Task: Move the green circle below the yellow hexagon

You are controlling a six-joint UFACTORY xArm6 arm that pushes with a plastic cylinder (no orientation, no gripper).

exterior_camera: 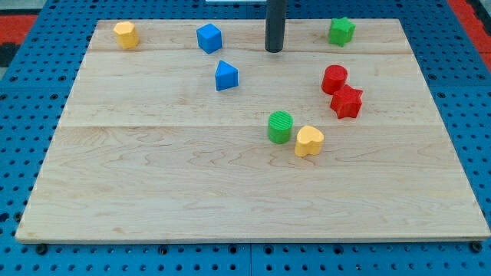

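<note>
Approaching, with the green circle [280, 126] untouched near the board's middle.
There is no gripper to open or close on this rig; my tip [274, 50] stands bare near the view's top, well apart from the circle, which sits just beside a yellow heart [309, 141]. The yellow hexagon [126, 34] waits at the top-left corner. Next, as I judge it, I must bring the tip round to the circle's right, squeezing past the heart, then push it leftward.

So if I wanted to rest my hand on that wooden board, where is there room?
The whole strip along the view's bottom, below the green circle and yellow heart, is bare, as is the left side under the yellow hexagon. It is crowded on the right, around the red blocks.
</note>
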